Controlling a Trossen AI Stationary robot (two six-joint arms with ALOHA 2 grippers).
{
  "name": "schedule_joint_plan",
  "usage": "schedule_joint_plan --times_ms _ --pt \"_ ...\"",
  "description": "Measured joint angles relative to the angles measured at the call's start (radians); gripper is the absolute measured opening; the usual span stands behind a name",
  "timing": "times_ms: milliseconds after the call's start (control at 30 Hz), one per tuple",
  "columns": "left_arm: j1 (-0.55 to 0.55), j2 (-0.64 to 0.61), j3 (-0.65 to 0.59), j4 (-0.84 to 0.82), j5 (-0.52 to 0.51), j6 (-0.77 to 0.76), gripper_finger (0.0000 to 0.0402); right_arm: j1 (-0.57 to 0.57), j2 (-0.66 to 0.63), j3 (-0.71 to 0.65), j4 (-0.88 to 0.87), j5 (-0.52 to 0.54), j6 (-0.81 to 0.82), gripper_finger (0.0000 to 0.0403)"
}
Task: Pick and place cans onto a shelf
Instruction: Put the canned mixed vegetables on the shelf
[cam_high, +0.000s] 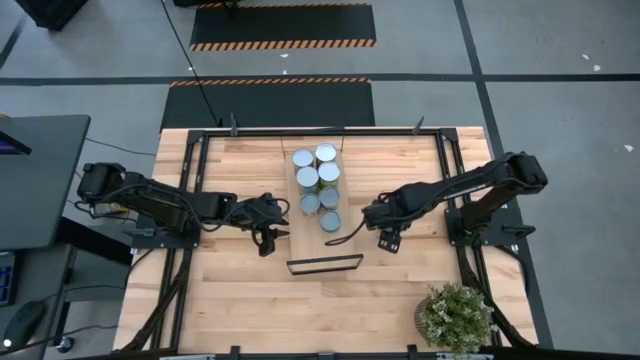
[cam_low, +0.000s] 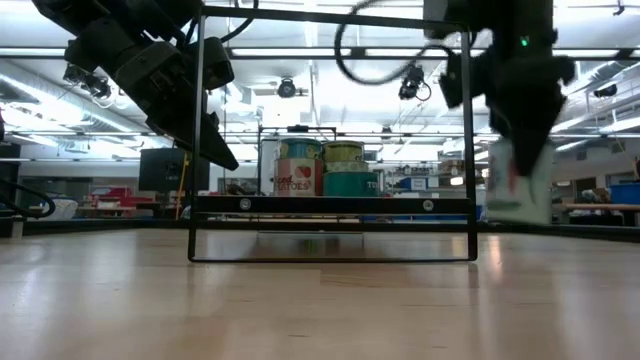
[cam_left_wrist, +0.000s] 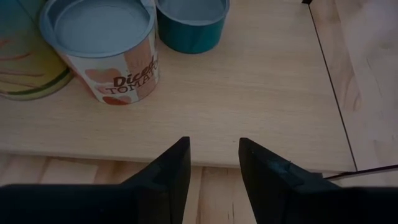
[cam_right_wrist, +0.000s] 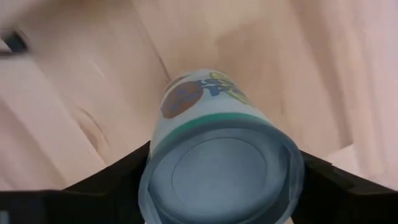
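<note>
The shelf (cam_high: 318, 240) is a long light-wood board in the table's middle, with a black bar frame (cam_high: 323, 264) at its near end. Several cans (cam_high: 318, 180) stand on its far two thirds. The left wrist view shows a "Diced Tomatoes" can (cam_left_wrist: 102, 43), a teal can (cam_left_wrist: 189, 22) and a yellowish-green can (cam_left_wrist: 25, 59). My left gripper (cam_left_wrist: 214, 155) is open and empty at the shelf's left edge (cam_high: 268, 238). My right gripper (cam_high: 390, 238) is to the right of the shelf, shut on a pale can (cam_right_wrist: 221, 174). My right gripper pinches the pale can between its two fingers (cam_right_wrist: 118, 171), one on each side of the can's wall near the top rim (cam_right_wrist: 155, 163). The fingers come from above, pointing down. The can hangs roughly upright below the gripper (cam_low: 520, 185), its silvery top toward the wrist.
A potted plant (cam_high: 455, 315) stands at the table's near right corner. Black rails (cam_high: 190, 190) run along the table's left, right and far sides. The shelf's near third (cam_left_wrist: 249, 81) is bare. Bare wood lies near the shelf's frame (cam_low: 330, 300).
</note>
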Motion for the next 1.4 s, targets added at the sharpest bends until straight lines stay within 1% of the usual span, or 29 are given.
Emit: schedule_joint_plan --times_ms 100,200,300,433,600,733,833,900,1000,1167,1233,1400 --pt "0.000 0.000 0.000 0.001 0.000 -0.006 0.0142 -0.007 -0.043 0.029 0.008 0.033 0.000 0.0301" --pt "0.000 0.000 0.000 0.001 0.000 -0.010 0.0142 -0.015 -0.083 0.061 0.084 0.032 -0.001 0.0303" --pt "0.001 0.000 0.000 0.004 0.000 -0.010 0.0142 -0.014 -0.081 0.094 0.168 0.018 -0.039 0.0302" --pt "0.001 0.000 -0.001 0.010 0.000 -0.012 0.0142 -0.004 -0.011 0.177 0.198 0.016 -0.107 0.0302" --pt "0.001 0.000 -0.001 0.012 0.000 -0.013 0.0142 -0.009 0.100 0.316 0.194 -0.049 -0.193 0.0302" --pt "0.001 0.000 -0.001 0.011 0.000 -0.013 0.0142 -0.022 0.174 0.440 0.121 -0.082 -0.221 0.0302" --pt "0.001 0.000 -0.001 0.007 0.000 -0.013 0.0142 -0.032 0.220 0.512 0.071 -0.085 -0.226 0.0303" --pt "0.001 0.000 -0.001 0.004 0.000 -0.013 0.0142 -0.043 0.252 0.550 0.048 -0.114 -0.213 0.0303" --pt "0.001 0.000 -0.001 0.004 0.000 -0.021 0.0142 -0.059 0.294 0.593 0.013 -0.206 -0.186 0.0303" --pt "0.001 -0.002 -0.001 -0.001 -0.001 -0.100 0.0142 -0.068 0.356 0.625 -0.041 -0.279 -0.133 0.0303" --pt "0.001 -0.002 -0.001 0.003 0.000 -0.104 0.0142 -0.068 0.370 0.635 -0.053 -0.294 -0.104 0.0303" --pt "0.008 -0.002 -0.001 0.005 -0.022 -0.100 0.0142 -0.069 0.380 0.645 -0.043 -0.291 0.007 0.0303"
